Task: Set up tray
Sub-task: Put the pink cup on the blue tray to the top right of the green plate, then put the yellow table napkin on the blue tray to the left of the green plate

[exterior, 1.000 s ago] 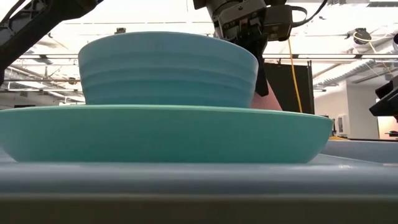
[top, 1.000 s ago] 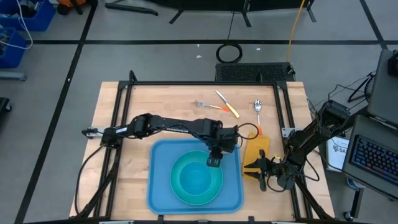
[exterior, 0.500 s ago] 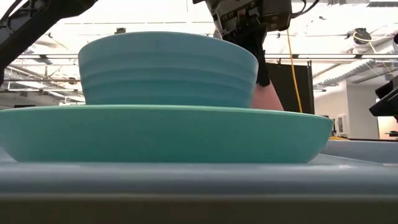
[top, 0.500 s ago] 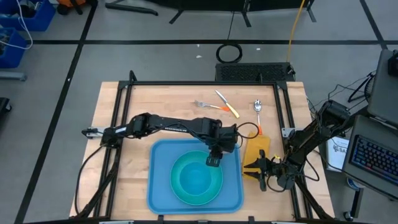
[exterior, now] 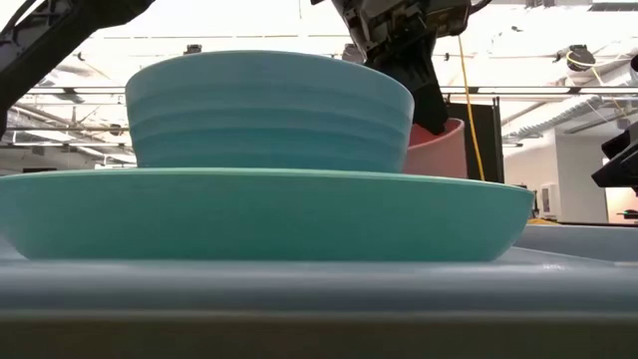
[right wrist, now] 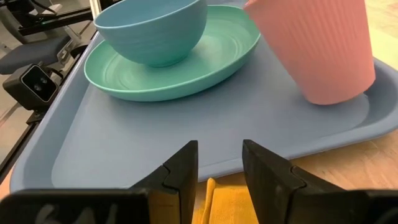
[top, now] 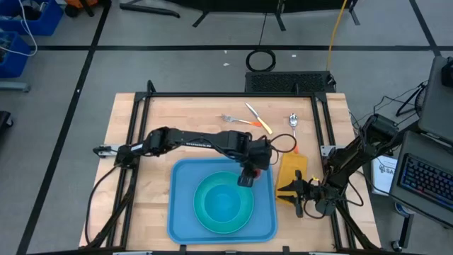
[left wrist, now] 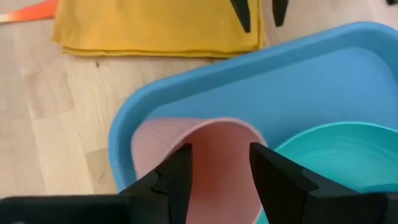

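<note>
The light-blue tray (top: 180, 216) lies at the table's near middle. On it is a turquoise plate (top: 202, 190) carrying a blue bowl (exterior: 269, 110). My left gripper (top: 245, 178) reaches over the tray's far right corner and is part open in a ribbed pink cup (right wrist: 311, 50), which stands tilted beside the plate. My right gripper (top: 283, 190) waits open, low over the near end of a yellow napkin (top: 291, 168) that lies flat on the table right of the tray. My left gripper has both fingertips inside the pink cup's mouth, coming from above at a slant. In the low view one finger (exterior: 427, 95) drops behind the rim (exterior: 449, 125); the other is hidden. The cup is tilted, its base (right wrist: 339, 93) at the tray floor; whether it touches, I cannot tell.
A fork (top: 230, 118), a yellow-handled knife (top: 258, 119) and a spoon (top: 293, 122) lie on the bare wood at the table's far side. A black frame borders the table, and cables and equipment stand off its right edge.
My left gripper has risen a little and tipped, moving slightly toward the tray's far right corner. The pink cup came up with it: in the low view its rim now shows higher and wider behind the bowl.
</note>
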You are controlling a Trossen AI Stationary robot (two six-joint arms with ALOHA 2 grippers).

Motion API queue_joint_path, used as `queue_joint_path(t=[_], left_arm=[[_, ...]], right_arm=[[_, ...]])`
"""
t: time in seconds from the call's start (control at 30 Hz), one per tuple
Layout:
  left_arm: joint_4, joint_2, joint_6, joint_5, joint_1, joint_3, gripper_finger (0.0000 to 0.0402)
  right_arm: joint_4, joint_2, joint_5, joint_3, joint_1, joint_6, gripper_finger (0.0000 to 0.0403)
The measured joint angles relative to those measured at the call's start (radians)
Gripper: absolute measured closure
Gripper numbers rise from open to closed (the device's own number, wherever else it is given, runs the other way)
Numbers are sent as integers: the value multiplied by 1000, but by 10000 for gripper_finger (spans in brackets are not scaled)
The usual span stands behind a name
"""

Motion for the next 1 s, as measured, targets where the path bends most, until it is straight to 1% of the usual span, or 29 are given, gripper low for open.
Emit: queue_joint_path(t=[0.07, 0.17, 0.3, 0.57, 0.73, 0.87, 1.0], left_arm=[[2, 0, 0, -4, 6, 0, 238], [11, 0, 3, -50, 14, 0, 238], [13, 0, 0, -40, 29, -1, 242], [7, 1, -25, -44, 45, -1, 298], [-8, -13, -20, -45, 45, -2, 315], [-10, -70, -22, -53, 43, -2, 329], [-30, -134, -23, -102, 31, -2, 357]], right_arm=[[-1, 0, 0, 0, 0, 0, 289], [-2, 0, 0, 0, 0, 0, 289], [-2, 0, 0, 0, 0, 0, 289], [-2, 0, 0, 0, 0, 0, 289], [-2, 0, 0, 0, 0, 0, 289], [-5, 0, -1, 0, 0, 1, 289], [-5, 0, 0, 0, 0, 1, 289]])
